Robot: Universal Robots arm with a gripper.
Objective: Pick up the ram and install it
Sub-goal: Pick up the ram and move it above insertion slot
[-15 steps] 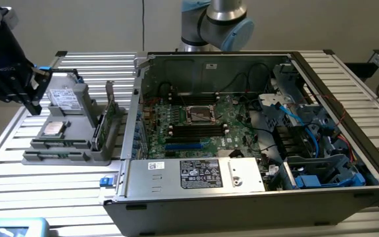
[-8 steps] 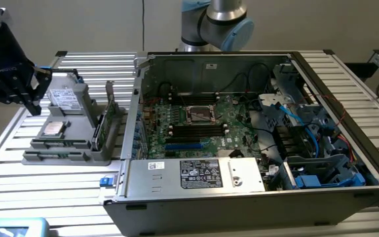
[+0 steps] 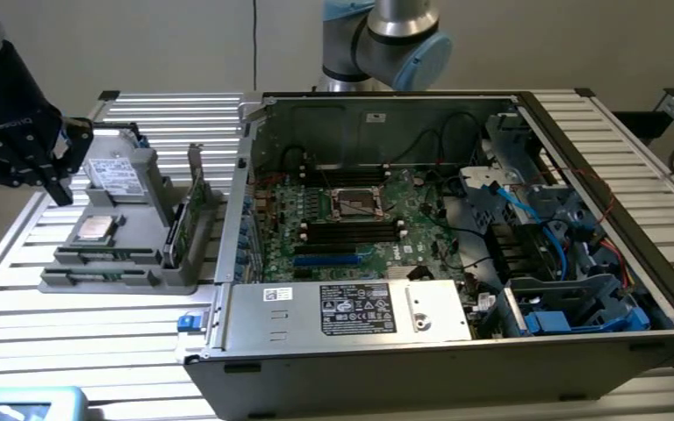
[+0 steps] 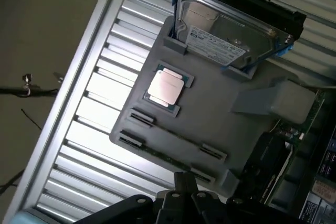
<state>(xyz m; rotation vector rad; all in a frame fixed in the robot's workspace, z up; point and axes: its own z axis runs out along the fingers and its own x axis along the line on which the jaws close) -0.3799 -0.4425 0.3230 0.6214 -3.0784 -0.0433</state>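
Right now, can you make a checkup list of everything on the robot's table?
Surface: slatted metal table.
Job's things: ram standing on edge in the gray holder; open computer case with black memory slots.
Clutter: hard drive and processor chip in the holder; green card standing at its side.
Gripper: gripper shut, holding nothing, hovering over the holder near the ram.
Cables: blue and black cables inside the case.
Surroundings: plain wall behind.
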